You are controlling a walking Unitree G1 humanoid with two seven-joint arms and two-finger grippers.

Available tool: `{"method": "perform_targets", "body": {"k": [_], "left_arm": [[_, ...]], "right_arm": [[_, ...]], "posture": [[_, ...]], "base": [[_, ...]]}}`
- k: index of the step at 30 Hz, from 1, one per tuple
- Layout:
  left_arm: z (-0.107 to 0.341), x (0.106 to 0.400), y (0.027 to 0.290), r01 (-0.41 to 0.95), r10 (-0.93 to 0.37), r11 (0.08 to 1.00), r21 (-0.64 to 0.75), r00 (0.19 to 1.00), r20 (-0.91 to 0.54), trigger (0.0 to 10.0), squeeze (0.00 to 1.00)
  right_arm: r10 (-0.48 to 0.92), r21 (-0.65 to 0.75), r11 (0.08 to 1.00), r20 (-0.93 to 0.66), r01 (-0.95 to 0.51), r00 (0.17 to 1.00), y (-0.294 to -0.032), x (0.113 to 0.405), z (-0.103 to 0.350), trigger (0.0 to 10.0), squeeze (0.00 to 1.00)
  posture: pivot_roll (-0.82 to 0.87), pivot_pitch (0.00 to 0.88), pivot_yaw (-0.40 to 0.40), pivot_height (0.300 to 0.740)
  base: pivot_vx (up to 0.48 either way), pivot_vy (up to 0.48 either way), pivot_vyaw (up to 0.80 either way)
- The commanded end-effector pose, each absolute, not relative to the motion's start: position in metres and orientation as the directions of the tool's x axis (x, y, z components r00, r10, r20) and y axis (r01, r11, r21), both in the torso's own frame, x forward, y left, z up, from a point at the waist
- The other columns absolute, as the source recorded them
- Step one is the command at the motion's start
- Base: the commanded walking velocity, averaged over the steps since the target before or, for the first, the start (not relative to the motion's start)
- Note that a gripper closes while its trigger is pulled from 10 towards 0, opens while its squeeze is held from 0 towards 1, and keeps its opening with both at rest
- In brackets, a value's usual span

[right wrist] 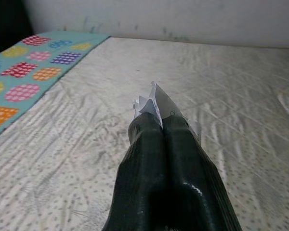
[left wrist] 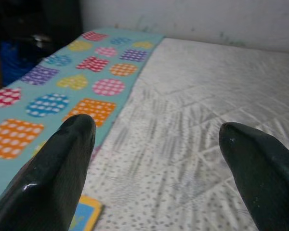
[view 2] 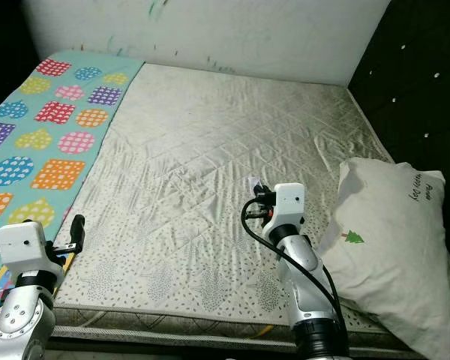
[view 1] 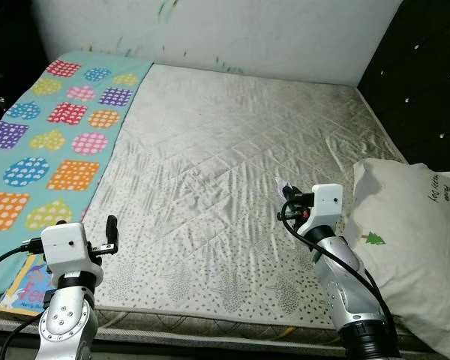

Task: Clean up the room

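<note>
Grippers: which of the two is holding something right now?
The right gripper: its fingers are shut on a white paper scrap above the mattress. The left gripper is open and holds nothing.

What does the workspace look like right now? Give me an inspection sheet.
Surface: grey quilted mattress, bare in the middle.
Job's things: small white paper scrap, pinched in the right tool.
Clutter: colourful children's book at the mattress's near left corner; teal patterned blanket along the left; white pillow with green tree print on the right.
Grippers: left tool open, empty.
Cables: black cables on both arms.
Surroundings: marked white wall.
</note>
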State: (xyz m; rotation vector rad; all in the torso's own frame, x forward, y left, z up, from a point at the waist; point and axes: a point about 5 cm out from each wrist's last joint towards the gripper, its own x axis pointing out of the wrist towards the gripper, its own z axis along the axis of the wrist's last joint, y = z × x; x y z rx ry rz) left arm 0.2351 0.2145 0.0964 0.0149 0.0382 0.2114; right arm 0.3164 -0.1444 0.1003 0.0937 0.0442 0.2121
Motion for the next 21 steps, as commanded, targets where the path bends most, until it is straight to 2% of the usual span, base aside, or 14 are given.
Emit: {"method": "perform_targets", "body": {"k": [1, 8, 15, 17, 21], "left_arm": [[0.0973, 0.2391, 0.2085, -0.180, 0.181, 0.984, 0.013, 0.983, -0.029, 10.0, 0.00], [0.0947, 0.2405, 0.2051, -0.166, 0.165, 0.986, -0.021, 0.985, -0.042, 10.0, 0.00], [0.0933, 0.2398, 0.2047, -0.164, 0.161, 0.985, -0.048, 0.986, -0.052, 10.0, 0.00], [0.0929, 0.2400, 0.2043, -0.156, 0.153, 0.986, -0.055, 0.987, -0.053, 10.0, 0.00], [0.0934, 0.2421, 0.2010, -0.141, 0.137, 0.988, -0.068, 0.989, -0.051, 10.0, 0.00]], "right_arm": [[0.194, 0.090, 0.978, -0.032, -0.190, 0.981, -0.1497, 0.3181, 0.1015, 10.0, 0.00], [0.186, 0.087, 0.979, -0.033, -0.183, 0.982, -0.1504, 0.3187, 0.1016, 10.0, 0.00], [0.191, 0.085, 0.979, -0.039, -0.188, 0.981, -0.1492, 0.3184, 0.1000, 10.0, 0.00], [0.192, 0.084, 0.979, -0.039, -0.188, 0.981, -0.1489, 0.3184, 0.1000, 10.0, 0.00], [0.193, 0.085, 0.978, -0.035, -0.189, 0.981, -0.1479, 0.3199, 0.1010, 10.0, 0.00]], "posture": [[0.05, 0.063, -0.094, 0.740], [0.06, 0.061, -0.095, 0.740], [0.06, 0.061, -0.095, 0.740], [0.06, 0.061, -0.095, 0.740], [0.06, 0.061, -0.095, 0.740]], "base": [[0.000, 0.000, -0.58], [0.000, 0.000, -0.06], [0.000, 0.000, -0.67], [0.000, 0.000, 0.00], [0.000, 0.319, 0.00]]}}
